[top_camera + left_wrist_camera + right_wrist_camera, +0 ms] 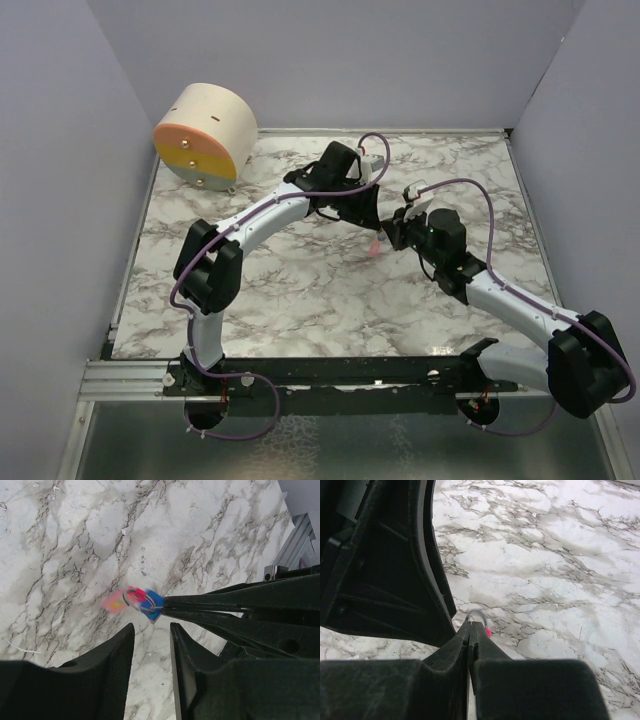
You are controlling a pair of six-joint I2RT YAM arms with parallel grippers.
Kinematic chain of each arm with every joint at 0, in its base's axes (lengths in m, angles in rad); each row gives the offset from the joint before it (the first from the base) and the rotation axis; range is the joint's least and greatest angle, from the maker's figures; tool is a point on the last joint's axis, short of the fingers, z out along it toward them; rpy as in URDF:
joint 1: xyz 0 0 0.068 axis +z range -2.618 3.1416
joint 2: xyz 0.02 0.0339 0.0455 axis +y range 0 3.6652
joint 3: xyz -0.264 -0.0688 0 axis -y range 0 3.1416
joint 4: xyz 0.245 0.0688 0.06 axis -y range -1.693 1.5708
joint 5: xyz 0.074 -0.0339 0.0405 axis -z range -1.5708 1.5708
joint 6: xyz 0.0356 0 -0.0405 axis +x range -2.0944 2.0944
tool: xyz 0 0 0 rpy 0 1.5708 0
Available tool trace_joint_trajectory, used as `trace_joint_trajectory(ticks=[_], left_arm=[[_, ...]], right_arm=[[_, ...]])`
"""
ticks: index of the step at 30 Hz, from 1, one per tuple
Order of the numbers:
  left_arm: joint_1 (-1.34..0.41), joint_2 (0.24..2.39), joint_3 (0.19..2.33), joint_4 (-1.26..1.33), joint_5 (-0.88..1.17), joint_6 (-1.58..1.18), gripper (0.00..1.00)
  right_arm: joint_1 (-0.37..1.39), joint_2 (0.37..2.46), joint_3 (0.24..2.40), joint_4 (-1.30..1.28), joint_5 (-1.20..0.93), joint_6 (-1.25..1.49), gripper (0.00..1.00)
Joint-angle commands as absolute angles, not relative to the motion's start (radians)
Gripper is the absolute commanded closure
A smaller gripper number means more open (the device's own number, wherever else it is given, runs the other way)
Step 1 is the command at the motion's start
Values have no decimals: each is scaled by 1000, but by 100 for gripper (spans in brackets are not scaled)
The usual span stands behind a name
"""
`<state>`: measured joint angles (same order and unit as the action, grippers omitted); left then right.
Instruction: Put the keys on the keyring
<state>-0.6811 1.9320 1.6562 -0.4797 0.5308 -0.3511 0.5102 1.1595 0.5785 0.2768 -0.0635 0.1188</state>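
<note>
Since the right claw (164, 604) is clamped shut on the keyring (152, 602), seemingly clear of the surface (75, 530), the pink key (116, 602) dangles against it while the left claw (151, 626) hovers close beside the keyring, partly open and empty, likely to draw away after letting go.

Count: 1 pink key (115, 603), 1 keyring (152, 603) with 1 blue tag. On the bench (300, 290): 1 round cream-and-orange drum (205, 135). End effectors, 2: left end effector (151, 630), right end effector (470, 629).
</note>
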Motion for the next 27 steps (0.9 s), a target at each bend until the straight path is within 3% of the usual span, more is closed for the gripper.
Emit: trace_joint_trajectory(ticks=[1, 12, 19, 27], left_arm=[[-659, 1892, 1647, -436, 543, -393, 62], [-605, 1770, 1445, -252, 453, -466, 61], [-610, 1606, 1155, 95, 372, -484, 64], [-654, 1464, 942, 322, 162, -279, 63]], right_arm=[[508, 1159, 606, 289, -34, 124, 99], [508, 1166, 617, 270, -45, 139, 99], [508, 1183, 621, 277, -88, 151, 99], [508, 1192, 652, 249, -165, 168, 99]])
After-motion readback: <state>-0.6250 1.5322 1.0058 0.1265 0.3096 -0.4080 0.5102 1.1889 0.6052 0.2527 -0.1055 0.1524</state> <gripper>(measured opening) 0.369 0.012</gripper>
